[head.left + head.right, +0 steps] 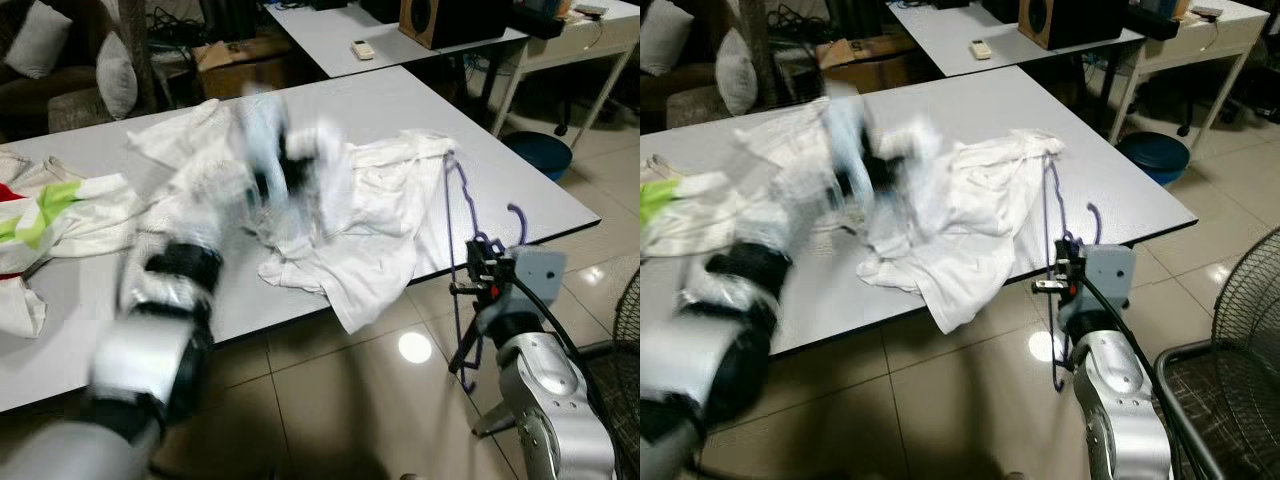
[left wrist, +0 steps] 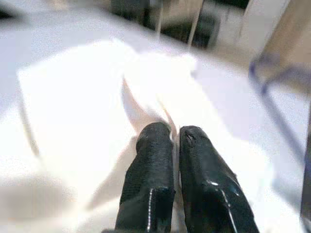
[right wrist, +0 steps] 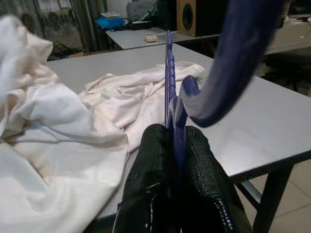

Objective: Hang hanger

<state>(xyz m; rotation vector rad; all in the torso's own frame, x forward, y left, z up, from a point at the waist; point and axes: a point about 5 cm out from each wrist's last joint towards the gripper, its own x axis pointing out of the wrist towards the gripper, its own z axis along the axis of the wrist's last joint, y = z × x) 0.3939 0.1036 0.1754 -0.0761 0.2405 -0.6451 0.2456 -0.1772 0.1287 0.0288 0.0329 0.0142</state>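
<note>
A crumpled white shirt (image 1: pixel 375 205) lies on the grey table (image 1: pixel 520 190) and hangs over its front edge. My left arm reaches over it, blurred by motion. The left gripper (image 2: pixel 176 138) is shut, pinching a fold of the white shirt (image 2: pixel 87 111); it sits above the middle of the heap (image 1: pixel 278 172). A thin purple hanger (image 1: pixel 451 215) stands upright beside the table's front right edge, its hook (image 1: pixel 516 216) pointing up. My right gripper (image 3: pixel 175 138) is shut on the purple hanger (image 3: pixel 169 82), off the table edge to the right of the shirt (image 1: pixel 1067 268).
More clothes lie at the table's left end, among them a green and white garment (image 1: pixel 45 215). A second table (image 1: pixel 340 30) with a remote and a speaker stands behind. A blue bin (image 1: pixel 537 152) and a floor fan (image 1: pixel 1230 350) stand on the tiled floor at right.
</note>
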